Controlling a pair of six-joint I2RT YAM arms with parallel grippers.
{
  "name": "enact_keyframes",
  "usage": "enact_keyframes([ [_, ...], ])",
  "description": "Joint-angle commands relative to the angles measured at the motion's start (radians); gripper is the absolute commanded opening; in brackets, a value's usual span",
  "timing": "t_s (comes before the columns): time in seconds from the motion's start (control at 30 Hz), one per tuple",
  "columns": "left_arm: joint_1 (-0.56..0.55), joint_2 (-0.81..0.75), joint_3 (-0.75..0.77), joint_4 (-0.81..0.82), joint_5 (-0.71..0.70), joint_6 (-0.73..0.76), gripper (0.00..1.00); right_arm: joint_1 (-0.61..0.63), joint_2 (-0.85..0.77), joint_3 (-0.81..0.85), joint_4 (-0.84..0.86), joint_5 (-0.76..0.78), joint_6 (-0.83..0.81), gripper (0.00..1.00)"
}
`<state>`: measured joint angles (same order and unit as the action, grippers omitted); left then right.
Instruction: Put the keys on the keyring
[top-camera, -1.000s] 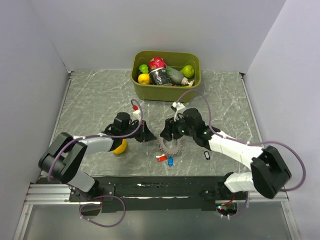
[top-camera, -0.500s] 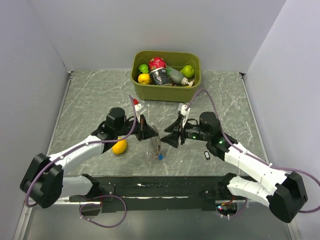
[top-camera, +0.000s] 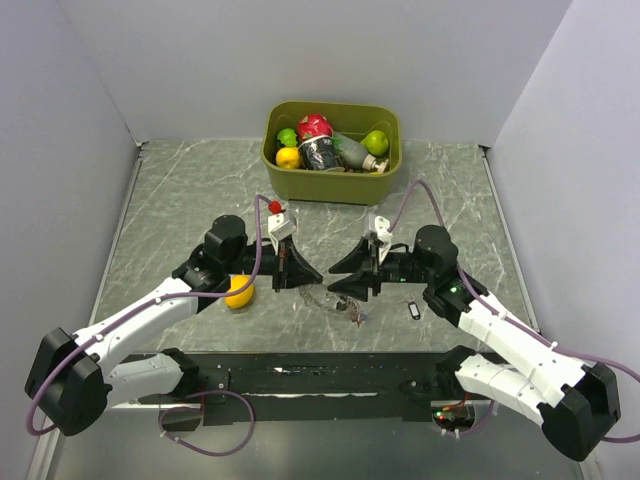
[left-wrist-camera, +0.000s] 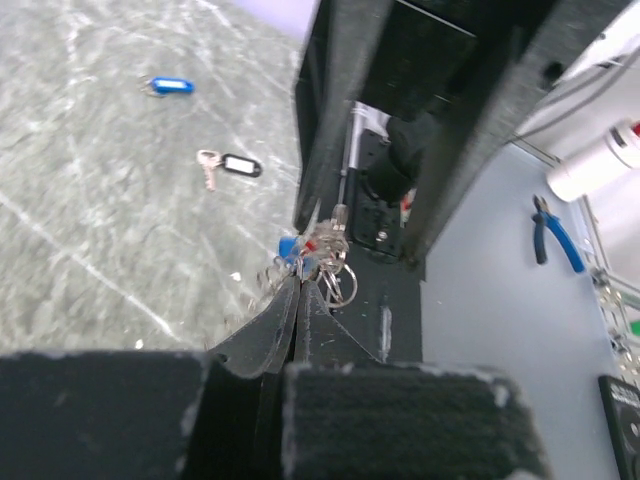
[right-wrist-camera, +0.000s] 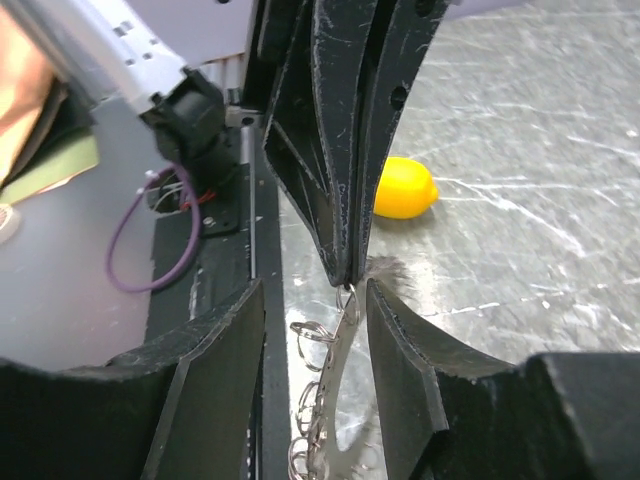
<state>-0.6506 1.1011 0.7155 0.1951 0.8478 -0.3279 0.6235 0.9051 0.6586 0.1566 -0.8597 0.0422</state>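
One keyring (top-camera: 343, 307) hanging edge-on from left pincer (top-camera: 312, 282), trailing toward right pincer (top-camera: 333, 278)

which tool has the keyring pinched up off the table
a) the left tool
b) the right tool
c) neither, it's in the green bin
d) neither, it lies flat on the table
a: in the wrist views the left tool is shut on the top of the hanging keyring, while the right tool stands open on either side of it.
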Motion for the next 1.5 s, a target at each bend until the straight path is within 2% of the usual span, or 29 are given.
enact_keyframes([
  [0.0, -0.015, -0.033, 0.058, 0.021, 0.094, 0.032, 0.01, -0.039, -0.028, 0.016, 0.014, -0.174, -0.033, 0.52],
  [0.2, -0.032, -0.035, 0.081, 0.006, 0.115, 0.043, 0.01, -0.056, -0.017, 0.05, -0.072, -0.245, -0.079, 0.48],
  [0.37, -0.05, -0.029, 0.107, -0.022, 0.094, 0.055, 0.01, -0.056, 0.006, 0.061, -0.074, -0.254, -0.065, 0.45],
  [0.7, -0.067, -0.017, 0.127, -0.037, 0.079, 0.066, 0.01, -0.056, 0.037, 0.056, -0.052, -0.188, -0.044, 0.43],
  [0.8, -0.073, -0.01, 0.131, -0.033, 0.079, 0.061, 0.01, -0.054, 0.037, 0.059, -0.043, -0.177, -0.015, 0.4],
  [0.83, -0.075, -0.01, 0.131, -0.033, 0.079, 0.059, 0.01, -0.056, 0.037, 0.059, -0.025, -0.18, 0.004, 0.38],
  [0.87, -0.078, -0.007, 0.131, -0.029, 0.077, 0.059, 0.01, -0.056, 0.041, 0.059, -0.017, -0.182, 0.013, 0.31],
  [0.93, -0.083, -0.003, 0.133, -0.029, 0.073, 0.061, 0.01, -0.057, 0.048, 0.061, -0.009, -0.18, 0.027, 0.24],
  [0.97, -0.084, 0.002, 0.134, -0.031, 0.07, 0.062, 0.01, -0.057, 0.057, 0.064, -0.011, -0.177, 0.031, 0.12],
  [1.03, -0.087, 0.006, 0.145, -0.036, 0.068, 0.059, 0.01, -0.056, 0.064, 0.073, -0.025, -0.173, 0.035, 0.02],
  [1.17, -0.089, 0.01, 0.142, -0.025, 0.042, 0.052, 0.02, -0.056, 0.072, 0.079, -0.04, -0.145, 0.047, 0.0],
  [1.2, -0.089, 0.006, 0.144, -0.023, 0.024, 0.037, 0.12, -0.054, 0.066, 0.072, -0.035, -0.136, 0.051, 0.0],
  [1.27, -0.086, -0.012, 0.145, -0.034, -0.045, 0.017, 0.25, -0.054, 0.026, 0.041, 0.003, -0.099, 0.071, 0.0],
  [1.3, -0.084, -0.024, 0.147, -0.048, -0.073, 0.007, 0.39, -0.054, 0.012, 0.03, 0.017, -0.088, 0.08, 0.0],
  [1.37, -0.063, -0.07, 0.13, -0.014, -0.102, -0.014, 0.54, -0.056, -0.03, 0.003, 0.044, -0.062, 0.1, 0.0],
  [1.4, -0.049, -0.087, 0.104, 0.009, -0.104, -0.057, 0.65, -0.056, -0.044, -0.004, 0.06, -0.055, 0.11, 0.0],
  [1.47, 0.0, -0.127, 0.081, 0.082, -0.061, -0.12, 0.69, -0.056, -0.087, -0.028, 0.083, -0.013, 0.125, 0.0],
])
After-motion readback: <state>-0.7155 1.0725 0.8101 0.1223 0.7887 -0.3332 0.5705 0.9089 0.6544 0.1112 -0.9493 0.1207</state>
